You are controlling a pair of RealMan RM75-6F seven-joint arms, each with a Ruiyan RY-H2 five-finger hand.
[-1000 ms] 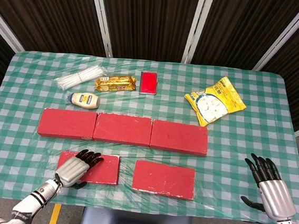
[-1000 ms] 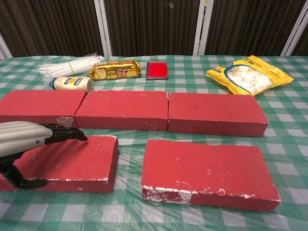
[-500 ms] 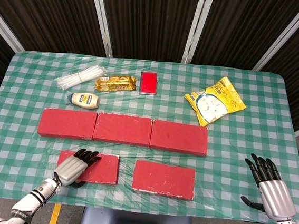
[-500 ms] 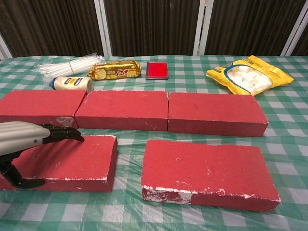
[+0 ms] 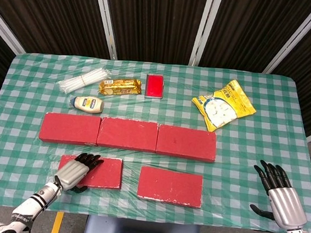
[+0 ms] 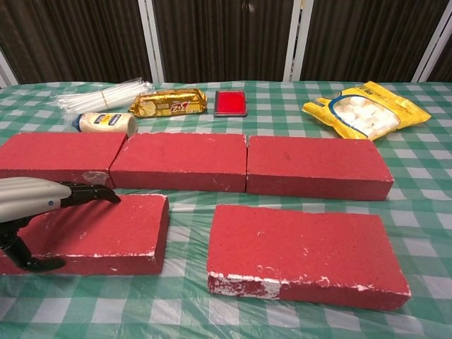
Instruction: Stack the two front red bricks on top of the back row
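Against the back row (image 5: pixel 129 135) of three red bricks laid end to end, the left hand (image 5: pixel 74 171) sits in front of its left end, fingers laid flat over the top of the left front brick (image 5: pixel 96 171) and thumb hooked at the near edge. Over the last second that brick has slid leftward and tipped slightly in the chest view, as the hand shifts it along the table without lifting it. The right front brick (image 5: pixel 171 186), before the row's right half, has not moved. Far right of the row, the right hand (image 5: pixel 278 190) hovers spread and empty. Behind the row, the snack wrappers' print is too small to read.
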